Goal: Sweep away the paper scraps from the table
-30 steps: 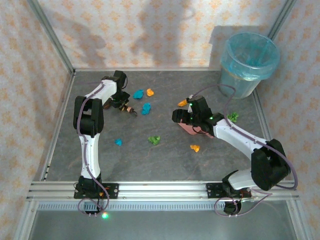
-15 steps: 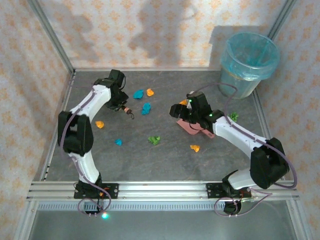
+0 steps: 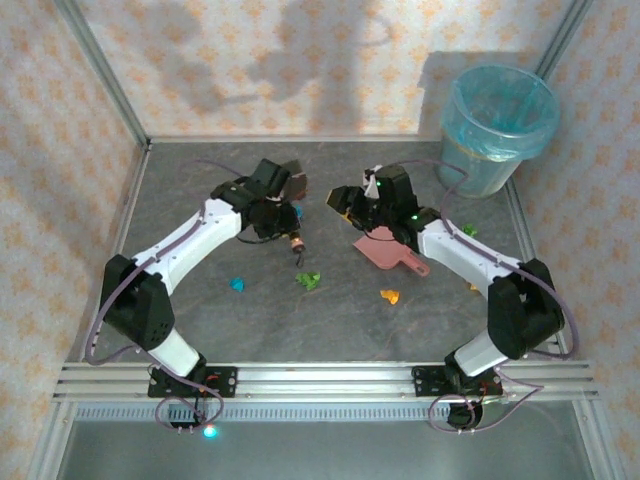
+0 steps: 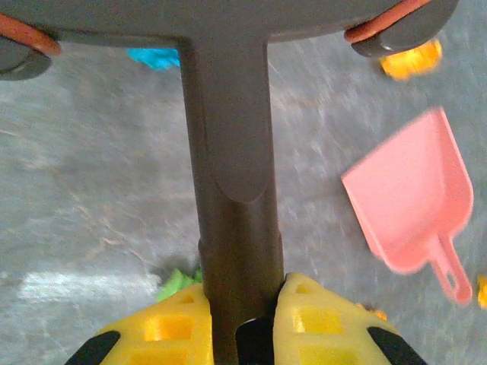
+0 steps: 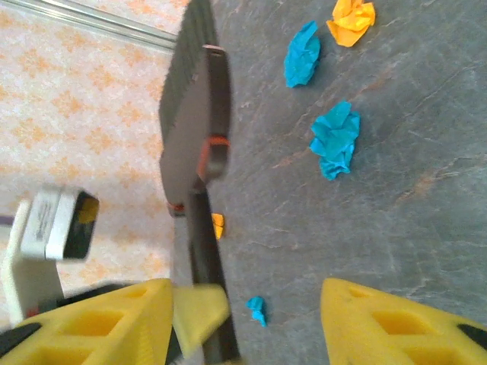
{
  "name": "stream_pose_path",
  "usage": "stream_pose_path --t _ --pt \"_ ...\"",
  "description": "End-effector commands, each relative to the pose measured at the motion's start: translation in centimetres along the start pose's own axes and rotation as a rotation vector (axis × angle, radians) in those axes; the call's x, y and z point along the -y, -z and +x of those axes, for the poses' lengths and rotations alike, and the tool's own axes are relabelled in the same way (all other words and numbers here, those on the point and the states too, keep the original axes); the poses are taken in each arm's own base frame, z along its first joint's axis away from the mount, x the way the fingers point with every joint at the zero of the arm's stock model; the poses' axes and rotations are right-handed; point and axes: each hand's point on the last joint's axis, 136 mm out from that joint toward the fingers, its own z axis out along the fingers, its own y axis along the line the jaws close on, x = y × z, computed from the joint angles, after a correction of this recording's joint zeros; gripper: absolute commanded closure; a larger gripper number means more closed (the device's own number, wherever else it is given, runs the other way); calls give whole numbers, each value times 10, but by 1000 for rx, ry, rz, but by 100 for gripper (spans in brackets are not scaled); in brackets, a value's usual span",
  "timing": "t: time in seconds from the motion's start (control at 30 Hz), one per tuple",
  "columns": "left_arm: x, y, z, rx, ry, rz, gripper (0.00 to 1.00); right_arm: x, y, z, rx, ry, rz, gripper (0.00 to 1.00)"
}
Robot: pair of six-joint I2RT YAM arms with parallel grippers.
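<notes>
gripping the brush (image 4: pixel 232 152), left hand (image 4: pixel 242 296) clear of rails (image 3: pixel 320 372); right hand (image 5: pixel 247 296) spread near dustpan (image 3: pixel 385 248).

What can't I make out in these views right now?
Left wrist: brush head cut by the top edge; green scrap half hidden behind its handle.
Right wrist: brush blurred by motion, so contact with the table is unclear.
Top view: bin contents too hazy to tell.

Dark brush (image 4: pixel 232 152), apparently raised, near flat pink dustpan (image 3: pixel 381 251); lined bin (image 3: pixel 482 165) well apart.
</notes>
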Motion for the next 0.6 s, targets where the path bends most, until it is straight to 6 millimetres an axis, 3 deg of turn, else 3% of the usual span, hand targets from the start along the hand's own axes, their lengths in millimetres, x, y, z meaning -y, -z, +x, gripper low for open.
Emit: stream_pose_path --t 0.0,0.33,0.57 --pt "24 12 14 3 -128 97 100 -20 -2 -6 -5 -6 -75 51" --pt "53 11 41 -91 -179 229 100 -1 -3 -9 22 -19 -37 54" --pt "67 19 47 -99 -208 282 100 5 2 -16 48 -48 -42 54"
